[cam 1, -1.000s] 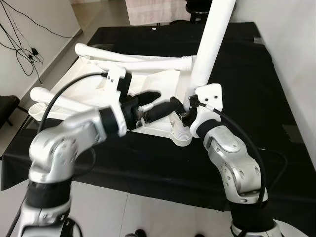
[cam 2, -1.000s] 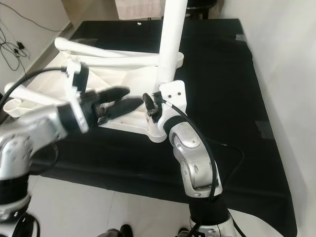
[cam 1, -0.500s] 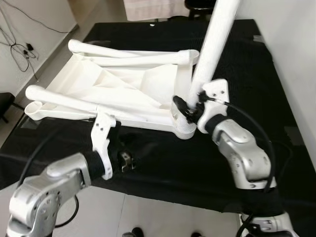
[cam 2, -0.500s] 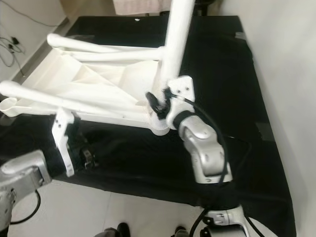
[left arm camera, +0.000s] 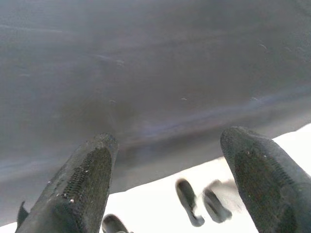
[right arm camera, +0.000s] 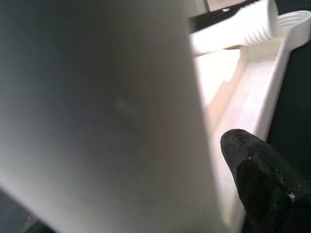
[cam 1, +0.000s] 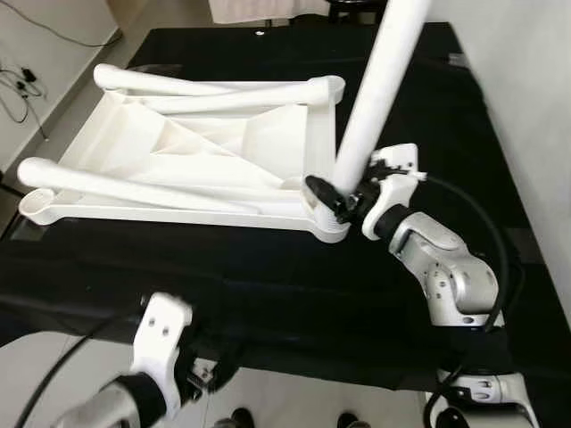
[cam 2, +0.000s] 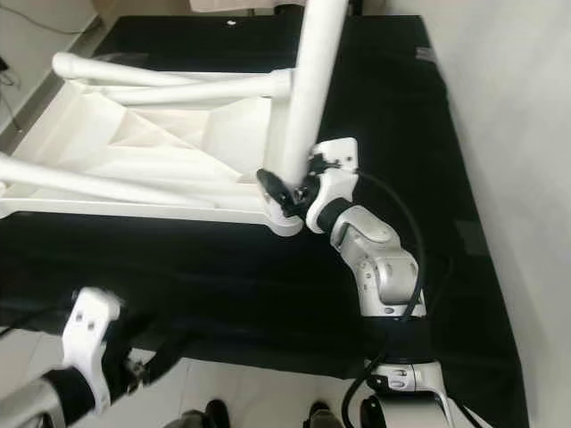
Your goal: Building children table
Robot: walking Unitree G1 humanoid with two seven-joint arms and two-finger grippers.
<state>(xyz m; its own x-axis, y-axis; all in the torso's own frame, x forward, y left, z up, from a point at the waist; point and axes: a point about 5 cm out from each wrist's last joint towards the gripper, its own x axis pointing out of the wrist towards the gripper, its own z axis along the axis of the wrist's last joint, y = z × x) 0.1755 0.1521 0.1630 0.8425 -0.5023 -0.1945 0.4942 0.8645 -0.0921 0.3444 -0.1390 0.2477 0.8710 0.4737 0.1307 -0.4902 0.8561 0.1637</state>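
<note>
Left eye view: right gripper clamped low on upright table leg, at upturned tabletop corner. Left gripper spread, empty. Rigid, smooth plastic; grip near base.

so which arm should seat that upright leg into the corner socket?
Right, probably. The right claw grips the upright leg just above the tabletop's corner socket. The left claw hangs open over the black cloth's edge, away from the parts.
</note>
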